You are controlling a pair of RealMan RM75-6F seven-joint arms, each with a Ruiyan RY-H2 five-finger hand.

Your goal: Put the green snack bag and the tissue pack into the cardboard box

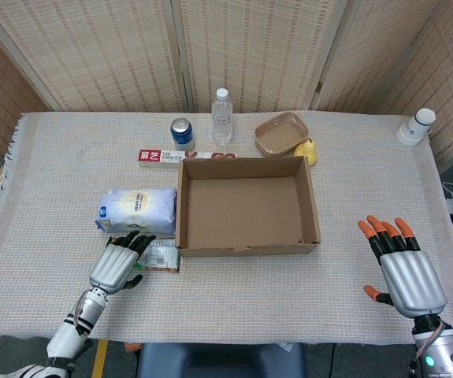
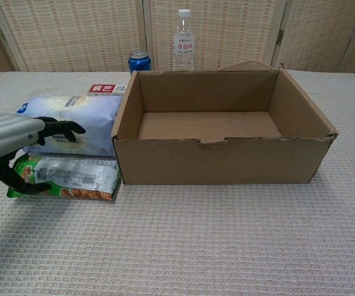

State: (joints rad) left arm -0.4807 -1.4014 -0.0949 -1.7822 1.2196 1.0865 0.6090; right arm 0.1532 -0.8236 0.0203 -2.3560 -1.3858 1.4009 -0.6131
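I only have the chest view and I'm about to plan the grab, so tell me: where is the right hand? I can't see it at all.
Observer: The right hand is over the table to the right of the cardboard box, fingers spread, holding nothing.
Operator: Anything behind the box I can't see?
Observer: Yes, a brown tray with a yellow object beside it.
Operator: Anything else further right?
Observer: A white container with a dark label lies near the table's far right corner.
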